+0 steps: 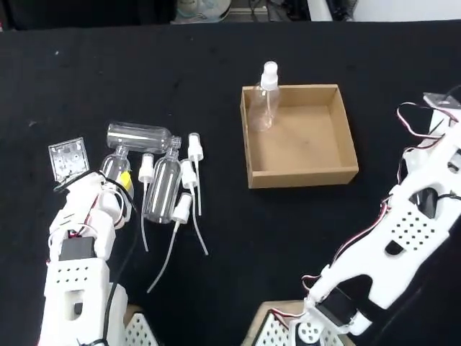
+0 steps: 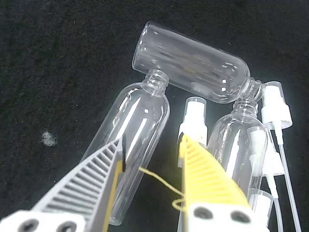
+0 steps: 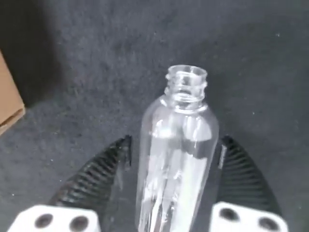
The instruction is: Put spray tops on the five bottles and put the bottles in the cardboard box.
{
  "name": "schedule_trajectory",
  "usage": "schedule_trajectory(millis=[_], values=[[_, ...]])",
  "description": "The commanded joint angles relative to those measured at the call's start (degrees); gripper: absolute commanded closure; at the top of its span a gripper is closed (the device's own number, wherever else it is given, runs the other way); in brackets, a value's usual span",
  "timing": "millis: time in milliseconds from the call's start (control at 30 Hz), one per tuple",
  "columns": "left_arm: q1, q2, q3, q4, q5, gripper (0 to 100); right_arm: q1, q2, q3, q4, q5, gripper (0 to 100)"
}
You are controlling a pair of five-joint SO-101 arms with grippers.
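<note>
Near the left edge of the desk point(image 1: 216, 65) the left claw point(image 2: 152, 145) is held open over a lying bottle point(image 2: 135, 125), spray tops point(image 1: 189, 173) beside. A capped bottle point(image 1: 265, 101) is stood in the far left corner of the cardboard box point(image 1: 302, 176). The right claw point(image 3: 175, 145) is held open around an uncapped bottle point(image 3: 181, 111)

Left gripper point(image 2: 152, 140), fingers spread, hovers over a capless bottle point(image 2: 145, 106).
</note>
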State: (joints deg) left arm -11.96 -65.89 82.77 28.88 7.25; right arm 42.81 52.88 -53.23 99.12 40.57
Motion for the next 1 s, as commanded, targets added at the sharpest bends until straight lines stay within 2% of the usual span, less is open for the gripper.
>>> schedule_trajectory(millis=[0,233,433,600,700,833,967], values=[[-0.7,-1.1,-0.6,-0.7,0.1,81,0.3,-0.7,-1.7,1.7,2.7,76.2],[-0.7,-1.1,-0.5,-0.6,0.1,81,1.2,-0.7,2.7,1.7,7.6,76.2],[-0.7,-1.1,-0.4,-0.6,0.1,81,2.5,-0.7,3.4,1.7,8.2,76.2],[-0.7,-1.1,-0.3,-0.6,0.1,81,4.6,0.5,3.4,1.7,13.4,76.3],[-0.7,-1.1,-0.3,-0.6,0.1,81,5.4,1.5,2.9,1.7,14.8,84.2],[-0.7,-1.1,-0.3,-0.6,0.1,81,5.1,1.3,2.0,1.8,14.2,97.7],[-0.7,-1.1,-0.3,-0.6,0.1,81,4.5,-1.8,-2.7,1.9,4.7,98.5]])
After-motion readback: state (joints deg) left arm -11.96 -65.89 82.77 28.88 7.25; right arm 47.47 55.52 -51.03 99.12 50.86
